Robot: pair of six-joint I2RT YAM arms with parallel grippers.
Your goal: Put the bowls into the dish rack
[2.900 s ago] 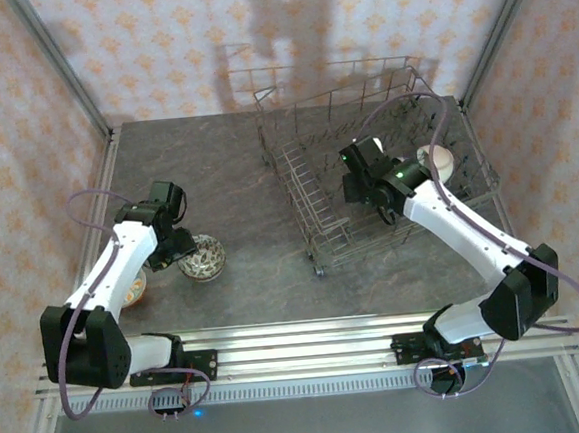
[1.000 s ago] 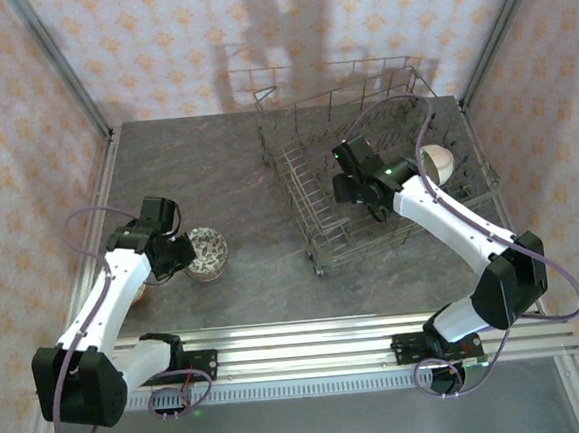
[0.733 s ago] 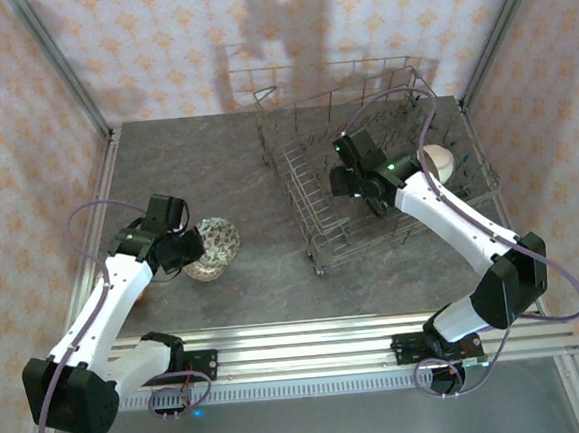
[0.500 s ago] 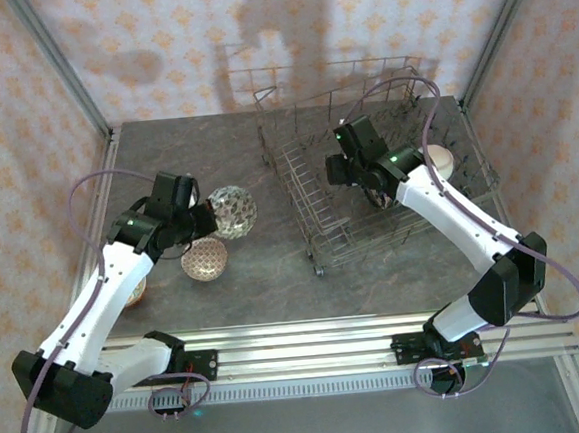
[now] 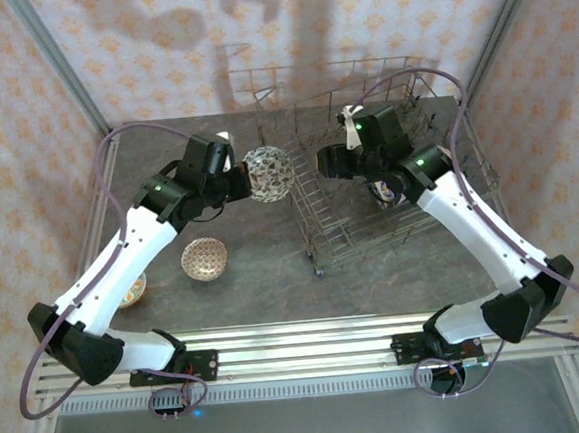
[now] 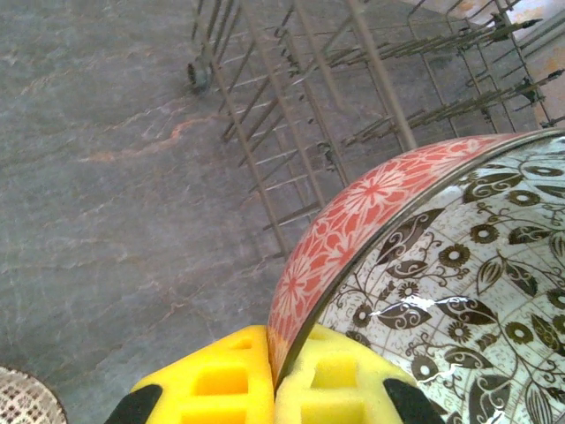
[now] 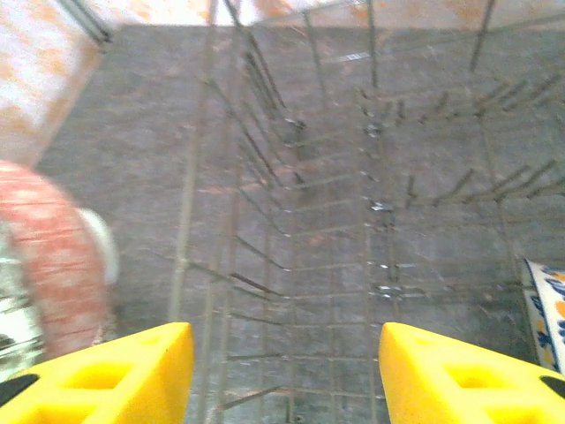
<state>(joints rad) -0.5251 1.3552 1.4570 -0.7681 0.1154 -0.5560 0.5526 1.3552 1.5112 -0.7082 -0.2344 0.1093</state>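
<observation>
My left gripper (image 5: 240,179) is shut on the rim of a bowl (image 5: 269,173), pink-red patterned outside with a dark floral inside, held tilted in the air at the dish rack's (image 5: 316,236) left side. In the left wrist view the yellow fingers (image 6: 221,380) pinch that bowl (image 6: 424,265) above the dish rack's tines (image 6: 291,106). My right gripper (image 5: 327,161) hovers open over the dish rack's left half; in its wrist view the right gripper (image 7: 287,380) has nothing between its fingers, with the dish rack's wires (image 7: 353,221) below and the held bowl (image 7: 53,256) at left.
A patterned bowl (image 5: 204,258) sits on the grey table left of the rack, and another bowl (image 5: 132,287) lies half under my left arm. A blue-and-white bowl (image 5: 383,191) stands inside the rack, its edge (image 7: 547,305) at the right wrist view's right.
My left arm has lifted the pink-patterned bowl off the table and carried it back and right to the rack's side. My right gripper has risen and moved toward the rack's back left.
</observation>
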